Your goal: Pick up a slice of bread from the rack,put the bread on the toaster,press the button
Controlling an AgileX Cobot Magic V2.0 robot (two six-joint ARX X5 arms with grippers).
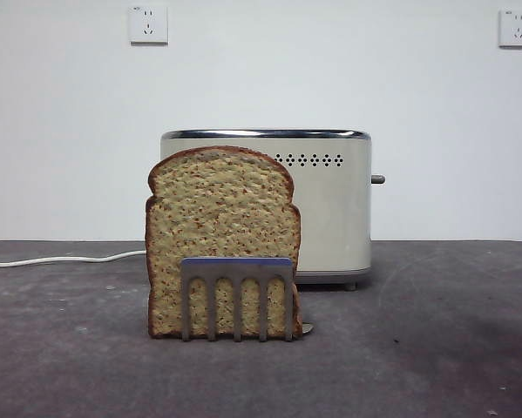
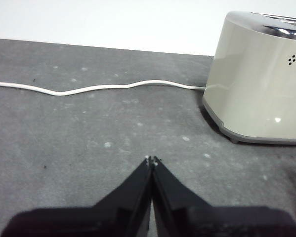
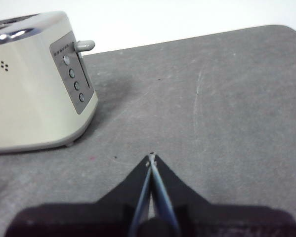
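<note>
No readable text anywhere. Tiny marks on two wall sockets point(image 1: 148, 24), too small to make out. Small blurred marks above the toaster point(image 3: 36, 84) side-panel knobs, illegible.

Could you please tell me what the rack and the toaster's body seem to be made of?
The rack looks like brushed metal: grey with a dull sheen. The toaster seems glossy cream plastic or enamelled metal, judging by soft highlights, with a mirror-like chrome top rim.

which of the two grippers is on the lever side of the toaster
The right gripper: its view shows the toaster's lever and buttons. The left gripper sees only the plain end with the cord.
</note>
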